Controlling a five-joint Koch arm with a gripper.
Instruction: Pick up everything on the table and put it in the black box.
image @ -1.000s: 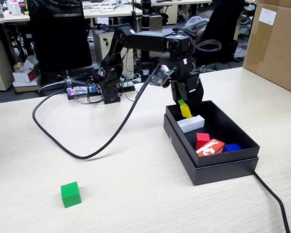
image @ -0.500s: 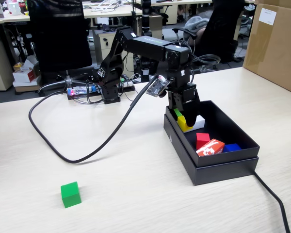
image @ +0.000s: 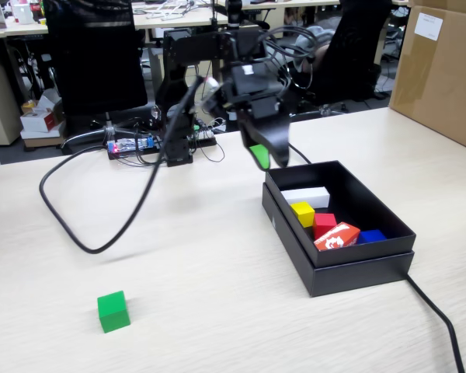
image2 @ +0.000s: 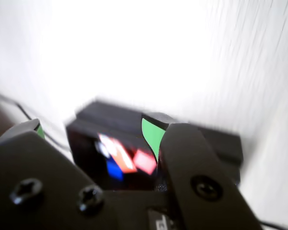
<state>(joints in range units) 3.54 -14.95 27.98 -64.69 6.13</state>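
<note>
Green cube (image: 113,311): sitting alone on the pale worktop (image: 217,311), front left in the fixed view, well apart from the claw (image: 266,158) and from the black box (image: 338,225).
Claw: hanging empty just outside the box's back left corner, prongs spread apart with nothing between them.
Direction: cube is lying down-left of the claw, so I'm guessing the arm needs a long swing away from the box.
Already boxed: yellow cube (image: 302,213) and red cube (image: 324,224), touching.

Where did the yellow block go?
In the fixed view the yellow cube lies inside the black box, near its left wall, between the white block behind it and the red cube on its right.
</note>
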